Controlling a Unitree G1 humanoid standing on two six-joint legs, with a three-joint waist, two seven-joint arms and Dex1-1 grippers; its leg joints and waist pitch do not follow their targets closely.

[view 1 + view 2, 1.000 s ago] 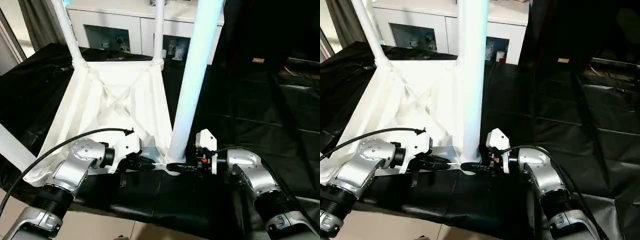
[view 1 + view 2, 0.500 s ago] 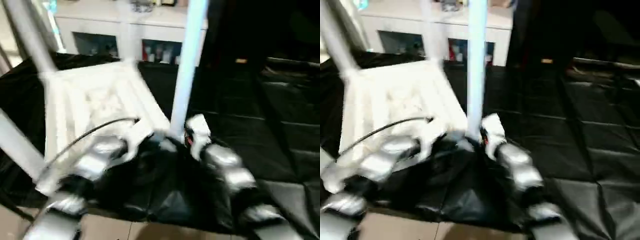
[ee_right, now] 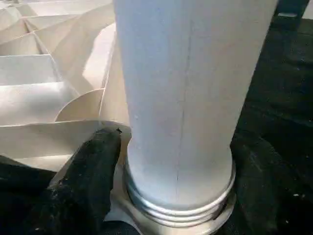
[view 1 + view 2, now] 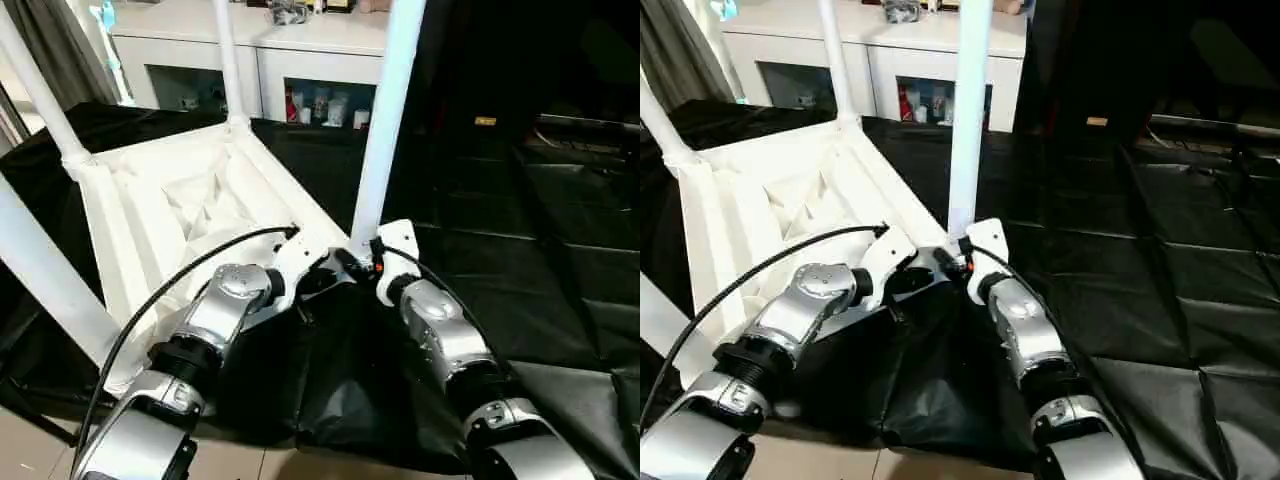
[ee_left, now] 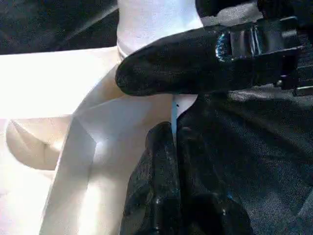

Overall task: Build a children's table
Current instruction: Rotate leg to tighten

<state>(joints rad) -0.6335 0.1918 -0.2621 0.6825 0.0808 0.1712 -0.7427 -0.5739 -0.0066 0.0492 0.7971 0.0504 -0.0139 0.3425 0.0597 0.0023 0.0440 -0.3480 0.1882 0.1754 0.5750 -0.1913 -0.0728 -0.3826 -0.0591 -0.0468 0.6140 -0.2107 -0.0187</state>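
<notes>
Seating the near leg: my left gripper pinches the tabletop's rim, right gripper straddles the base loosely; next, close on the leg and turn it.

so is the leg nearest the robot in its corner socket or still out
In: the leg stands upright, its ribbed end seated in the tabletop corner socket.

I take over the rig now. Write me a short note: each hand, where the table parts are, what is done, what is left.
Left hand: shut, pinching the tabletop rim at the near corner.
Right hand: fingers either side of the near leg at its base.
Tabletop lies upside down on the black sheet.
Done: four legs stand in the corner sockets.
Left: check the near leg is seated, then turn the table upright.
</notes>
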